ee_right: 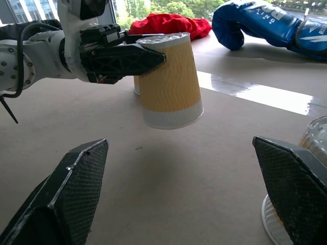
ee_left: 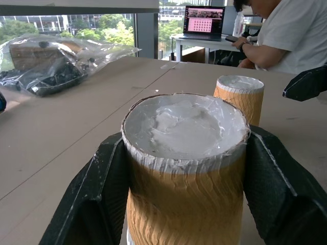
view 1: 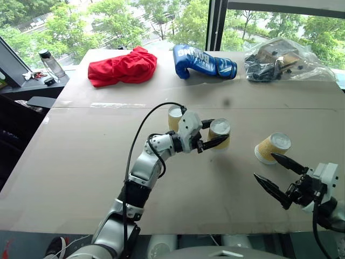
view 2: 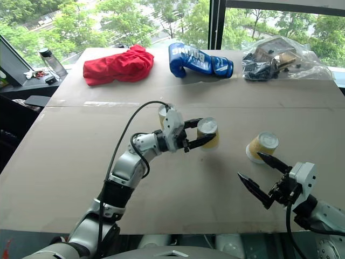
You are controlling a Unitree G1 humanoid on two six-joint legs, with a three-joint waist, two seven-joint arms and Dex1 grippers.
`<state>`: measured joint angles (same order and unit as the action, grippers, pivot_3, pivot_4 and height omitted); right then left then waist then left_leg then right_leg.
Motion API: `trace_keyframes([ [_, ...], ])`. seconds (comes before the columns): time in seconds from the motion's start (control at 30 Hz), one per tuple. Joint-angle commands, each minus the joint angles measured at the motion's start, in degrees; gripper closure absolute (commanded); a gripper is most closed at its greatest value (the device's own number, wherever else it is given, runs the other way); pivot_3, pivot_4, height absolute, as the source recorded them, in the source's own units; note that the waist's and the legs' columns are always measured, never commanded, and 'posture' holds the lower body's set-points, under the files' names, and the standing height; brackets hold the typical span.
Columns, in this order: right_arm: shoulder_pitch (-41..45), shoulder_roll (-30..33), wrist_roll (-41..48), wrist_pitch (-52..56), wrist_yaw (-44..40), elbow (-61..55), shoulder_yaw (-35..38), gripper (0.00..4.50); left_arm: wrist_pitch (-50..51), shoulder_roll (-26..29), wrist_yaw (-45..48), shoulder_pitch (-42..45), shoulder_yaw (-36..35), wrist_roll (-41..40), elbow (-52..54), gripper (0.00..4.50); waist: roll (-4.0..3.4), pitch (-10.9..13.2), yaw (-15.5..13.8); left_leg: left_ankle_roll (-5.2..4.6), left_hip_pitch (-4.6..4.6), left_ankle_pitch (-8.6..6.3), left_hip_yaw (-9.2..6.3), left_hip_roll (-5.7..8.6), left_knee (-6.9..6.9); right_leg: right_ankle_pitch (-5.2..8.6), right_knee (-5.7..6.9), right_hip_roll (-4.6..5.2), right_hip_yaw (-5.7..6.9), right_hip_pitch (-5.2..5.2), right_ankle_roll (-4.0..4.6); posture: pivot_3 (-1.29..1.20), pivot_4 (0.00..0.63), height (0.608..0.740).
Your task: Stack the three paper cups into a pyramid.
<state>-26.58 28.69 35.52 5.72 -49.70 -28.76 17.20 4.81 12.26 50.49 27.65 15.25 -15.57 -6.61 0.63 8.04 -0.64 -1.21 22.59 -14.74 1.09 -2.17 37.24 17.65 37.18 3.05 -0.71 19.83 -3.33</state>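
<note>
We see a wide brown table under a window. Along its far edge lie a red cloth, a blue boxing glove and a clear plastic bag of dark items, all well apart from the cups.

We note the left gripper near the table's middle, pointing level toward the robot's right, fingers clamped on the sides of an upside-down paper cup. In the right wrist view this cup's rim hangs clear of the table.

The right gripper sits low at the near right, fingers spread wide apart and holding nothing.

A second cup stands upside down just behind the left gripper. The third cup stands upside down just beyond the right gripper's fingertips; we cannot tell whether they touch.
</note>
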Motion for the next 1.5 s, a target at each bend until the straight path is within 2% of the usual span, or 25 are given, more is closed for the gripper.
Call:
trace_keyframes([
  [0.03,-2.18,-0.21,-0.39,-1.58,1.02,-2.68,2.5,0.0,-2.87,-1.24,1.32,1.67,1.57,2.18,-2.94,2.03,-0.01,0.0,-0.12,0.0,0.0,0.0,0.0,0.0,0.0,0.0,0.0,0.0,0.0,0.0,0.0,0.0,0.15,0.74],
  [0.17,-3.58,-0.89,-1.29,-2.49,1.39,-2.92,2.3,0.0,-5.34,-2.3,1.32,2.45,2.16,4.15,-5.83,2.03,0.0,0.01,-0.15,0.0,0.02,0.0,0.0,0.0,0.02,0.0,-0.01,0.0,0.0,0.0,0.0,0.0,0.15,0.74],
  [0.2,-3.86,-1.06,-1.51,-2.76,1.43,-2.92,2.22,0.0,-5.95,-2.68,1.13,2.64,2.26,4.64,-6.58,1.03,0.0,0.01,-0.15,0.0,0.02,0.0,0.0,0.0,0.02,0.0,-0.01,0.0,0.01,0.0,0.0,0.0,0.15,0.74],
  [0.23,-4.08,-1.22,-1.71,-3.01,1.47,-2.95,2.1,0.0,-6.52,-2.93,0.97,2.74,2.28,5.06,-7.17,0.74,0.0,0.01,-0.15,0.0,0.03,0.0,0.0,0.0,0.02,0.0,-0.01,0.0,0.01,0.0,0.0,0.0,0.15,0.74],
  [0.27,-4.28,-1.33,-1.88,-3.25,1.45,-2.9,2.04,0.0,-7.03,-3.14,1.02,2.81,2.33,5.35,-7.67,0.27,-0.01,0.01,-0.15,0.0,0.03,0.0,-0.01,0.01,0.02,0.01,-0.01,0.0,0.01,0.0,0.0,0.0,0.15,0.74],
  [0.3,-4.44,-1.4,-2.0,-3.46,1.45,-2.85,1.98,0.0,-7.48,-3.28,1.12,2.83,2.32,5.6,-8.03,0.09,0.0,0.01,-0.15,0.0,0.03,0.0,0.0,0.01,0.03,0.01,-0.02,0.01,0.0,0.0,0.0,0.0,0.15,0.74],
  [0.57,-5.27,-1.5,-1.5,-4.96,0.17,-1.51,2.98,0.0,-7.3,-2.8,2.57,1.78,0.73,3.83,-4.26,0.09,-0.01,0.02,-0.13,0.0,0.03,0.0,-0.01,0.0,0.03,0.01,-0.01,0.0,0.01,0.0,0.0,0.0,0.15,0.74],
  [0.77,-4.59,-1.61,0.63,-8.57,-3.14,2.01,6.17,0.0,-1.06,-0.95,2.87,2.67,-3.81,-3.5,7.59,0.09,-0.06,0.03,-0.14,0.0,0.03,0.0,-0.01,-0.03,0.04,0.01,-0.01,0.02,0.0,-0.01,0.0,0.0,0.15,0.74],
  [0.93,-2.07,-1.98,-0.05,-8.72,-0.02,5.56,9.03,0.0,10.75,6.78,3.23,2.49,-7.98,-9.82,19.39,0.09,-0.19,0.03,0.05,0.0,-0.01,0.0,0.0,-0.07,0.04,0.01,0.04,0.01,-0.04,-0.01,0.0,0.0,0.15,0.74],
  [1.1,2.05,-1.94,-3.26,-5.49,6.54,8.1,8.55,0.0,27.33,24.12,9.74,0.33,-14.04,-20.75,30.38,0.09,-0.29,0.12,0.25,0.02,-0.09,0.01,0.04,-0.09,0.04,0.03,0.23,-0.03,-0.07,0.04,0.02,0.0,0.15,0.74],
  [1.17,3.62,-1.6,-3.79,-4.73,6.99,9.05,7.86,0.0,31.47,28.69,10.67,-0.34,-16.2,-24.65,33.09,0.09,-0.3,0.15,0.33,0.03,-0.07,0.02,0.08,-0.13,0.03,0.05,0.3,-0.03,-0.12,0.13,0.0,0.0,0.15,0.74],
  [1.37,7.73,-1.04,-5.81,-0.87,9.7,11.14,5.97,0.0,36.44,33.57,10.22,-2.32,-20.78,-31.35,37.55,0.09,-0.31,0.17,-0.19,0.03,-0.04,0.02,0.11,-0.09,0.08,0.07,0.36,0.08,-0.2,0.14,-0.03,0.0,0.15,0.74],
  [1.5,9.88,-1.37,-4.85,0.31,9.5,11.97,5.65,0.0,37.06,34.75,9.01,-3.15,-21.91,-32.2,38.67,0.09,-0.3,0.18,-0.1,0.03,-0.04,0.02,0.09,-0.07,0.09,0.07,0.42,0.03,-0.2,0.16,-0.03,0.0,0.15,0.74],
])
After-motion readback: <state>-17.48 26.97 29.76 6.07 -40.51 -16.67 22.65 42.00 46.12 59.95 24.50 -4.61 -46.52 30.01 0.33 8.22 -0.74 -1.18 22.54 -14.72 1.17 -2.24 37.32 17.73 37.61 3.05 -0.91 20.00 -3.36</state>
